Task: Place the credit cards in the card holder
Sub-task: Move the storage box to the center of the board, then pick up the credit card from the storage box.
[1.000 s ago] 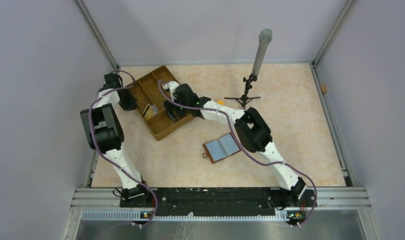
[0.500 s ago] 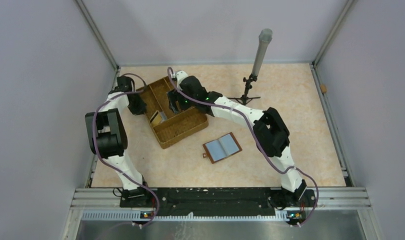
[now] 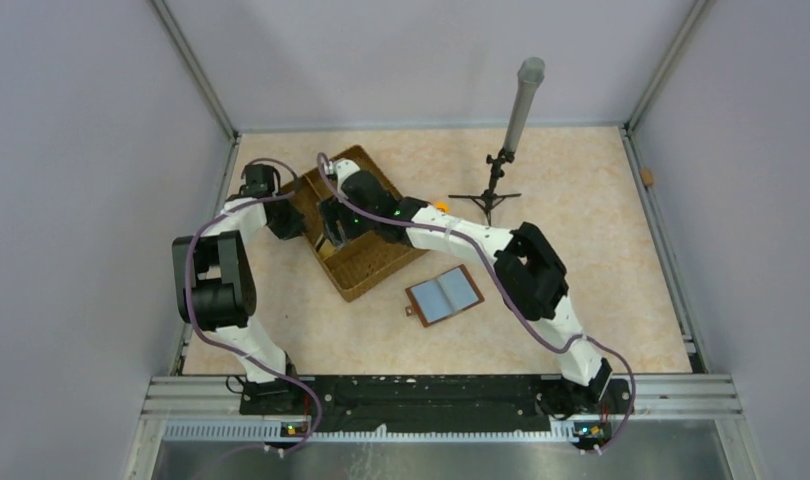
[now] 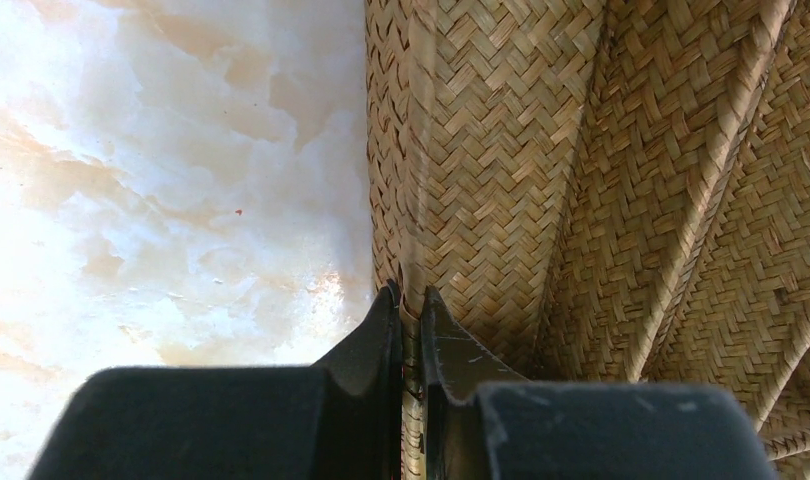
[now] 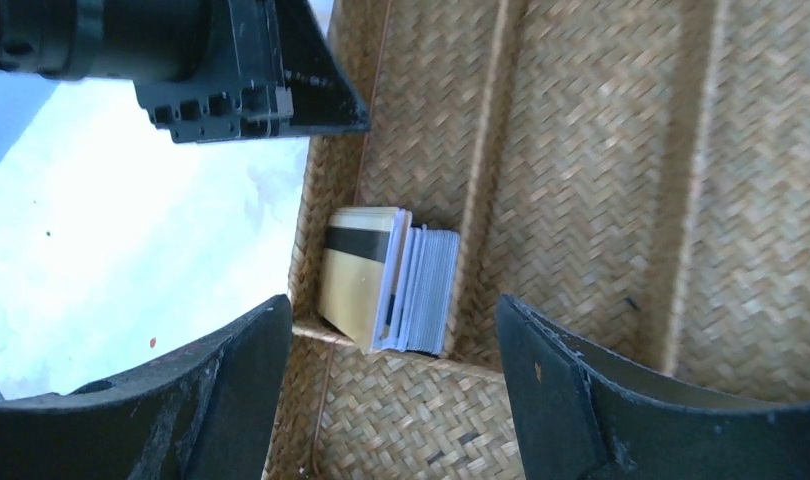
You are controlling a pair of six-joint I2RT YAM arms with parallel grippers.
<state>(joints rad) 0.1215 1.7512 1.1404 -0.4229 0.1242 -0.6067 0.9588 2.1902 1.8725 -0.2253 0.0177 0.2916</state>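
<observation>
Divided wicker tray [image 3: 366, 265] on marbled table [image 3: 601, 230], small black tripod [image 3: 489, 196] holding upright grey tube [image 3: 524, 100]

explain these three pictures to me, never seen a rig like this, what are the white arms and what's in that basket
These are two white robot arms bolted at the near edge of a table, each ending in a two-finger gripper. The wide picture is from a fixed camera above; the other two are from cameras on each wrist. On the table lie a wicker tray with compartments and an open brown card holder. The left gripper is shut on the tray's outer wall. The right gripper is open and holds nothing; between its fingers you see a stack of credit cards standing on edge in a narrow compartment.
</observation>
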